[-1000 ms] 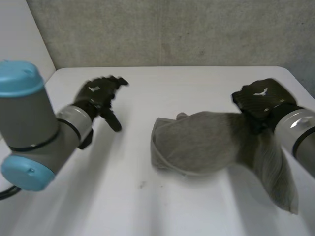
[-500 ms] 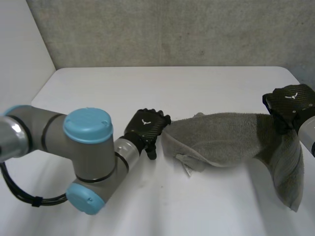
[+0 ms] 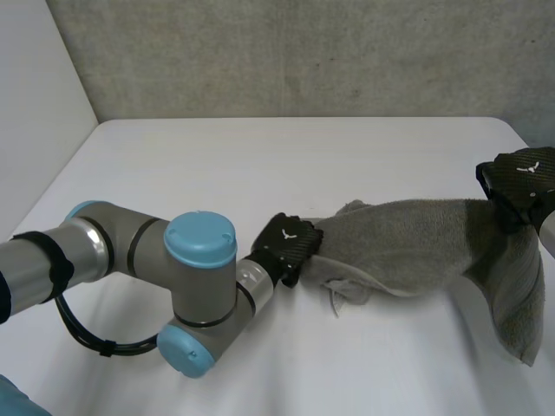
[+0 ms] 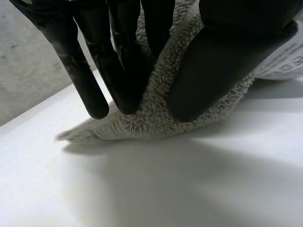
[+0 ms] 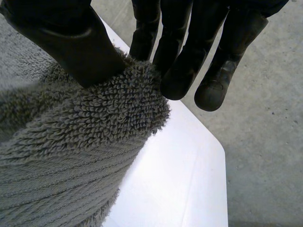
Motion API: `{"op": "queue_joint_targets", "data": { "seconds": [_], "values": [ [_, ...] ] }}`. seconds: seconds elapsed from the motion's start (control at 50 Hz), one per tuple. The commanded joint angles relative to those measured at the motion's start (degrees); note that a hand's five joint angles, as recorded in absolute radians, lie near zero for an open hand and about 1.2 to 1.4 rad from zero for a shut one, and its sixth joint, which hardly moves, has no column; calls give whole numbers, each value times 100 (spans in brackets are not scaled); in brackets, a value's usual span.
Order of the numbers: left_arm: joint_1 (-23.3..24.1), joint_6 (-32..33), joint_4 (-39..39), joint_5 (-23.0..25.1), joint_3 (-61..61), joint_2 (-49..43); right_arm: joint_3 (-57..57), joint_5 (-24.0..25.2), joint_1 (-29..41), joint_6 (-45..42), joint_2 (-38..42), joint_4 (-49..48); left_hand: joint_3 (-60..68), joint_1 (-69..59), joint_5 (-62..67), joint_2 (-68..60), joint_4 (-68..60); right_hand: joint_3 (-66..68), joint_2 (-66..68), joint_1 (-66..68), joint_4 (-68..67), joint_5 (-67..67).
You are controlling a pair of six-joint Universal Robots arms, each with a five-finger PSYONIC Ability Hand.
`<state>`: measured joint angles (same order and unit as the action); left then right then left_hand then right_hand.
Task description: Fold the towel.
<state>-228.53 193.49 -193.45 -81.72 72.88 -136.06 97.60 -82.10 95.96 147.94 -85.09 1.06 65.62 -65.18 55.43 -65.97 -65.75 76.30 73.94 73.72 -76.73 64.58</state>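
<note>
You are holding the grey terry towel (image 3: 408,244) stretched low over the white table (image 3: 260,165), its long axis running from about 9 o'clock to 3 o'clock. Your left hand (image 3: 289,243) is pinching the 9 o'clock end between thumb and fingers. Your right hand (image 3: 519,184) is pinching the 3 o'clock end likewise, with a flap hanging toward 5 o'clock. The fold probably calls for carrying one end across to the other.
</note>
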Motion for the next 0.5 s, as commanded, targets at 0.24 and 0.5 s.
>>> {"op": "queue_joint_targets", "data": {
  "seconds": [0.24, 0.5],
  "values": [
    [-860, -22, 132, 209, 807, 3112, -769, -61, 72, -204, 10, 1336, 1438, -1482, 1457, -1403, -1425, 370, 606, 628, -327, 542],
    [-1097, 75, 1591, 270, 983, 5011, -1885, 132, 213, -415, -272, 2883, 1438, -1482, 1457, -1403, -1425, 370, 606, 628, -327, 542]
  ]
}}
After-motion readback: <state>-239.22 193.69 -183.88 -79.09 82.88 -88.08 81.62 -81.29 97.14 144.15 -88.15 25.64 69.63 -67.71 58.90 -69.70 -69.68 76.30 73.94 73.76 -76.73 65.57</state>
